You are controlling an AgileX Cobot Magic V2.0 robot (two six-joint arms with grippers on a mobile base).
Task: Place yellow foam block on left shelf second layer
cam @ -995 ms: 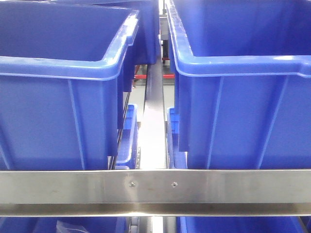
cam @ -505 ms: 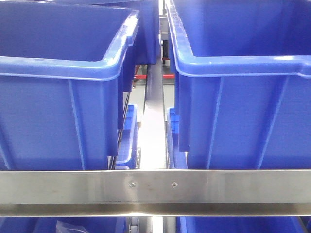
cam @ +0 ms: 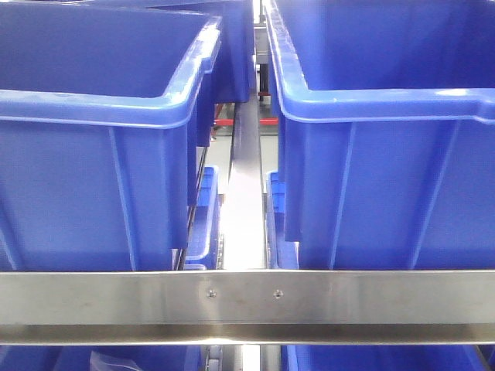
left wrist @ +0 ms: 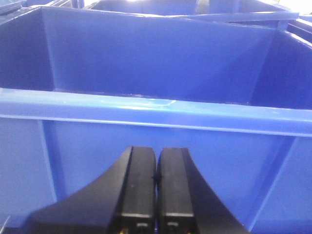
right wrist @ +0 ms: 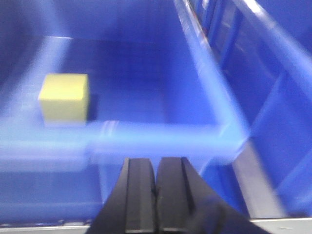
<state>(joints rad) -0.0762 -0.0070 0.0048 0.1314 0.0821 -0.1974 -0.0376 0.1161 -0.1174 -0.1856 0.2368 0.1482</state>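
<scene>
Yellow block (right wrist: 64, 97) sits loose inside blue bin (right wrist: 161, 139), on floor near left wall, just past near rim, well apart from right gripper (right wrist: 156, 187). That view pretty blurry tbh. Right gripper black, fingers pressed together, nothing between them, hovering outside bin's front rim. Left gripper (left wrist: 156, 181) same deal, clamped on nothing, facing front wall of another bin (left wrist: 146, 109). Front cam: two bins side by side behind steel rail (cam: 247, 303).

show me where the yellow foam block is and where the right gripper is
yellow foam block (right wrist: 64, 96): right wrist view, on its front face, inside a blue bin.
right gripper (right wrist: 156, 187): right wrist view, at the seam between its closed black fingertips.
</scene>
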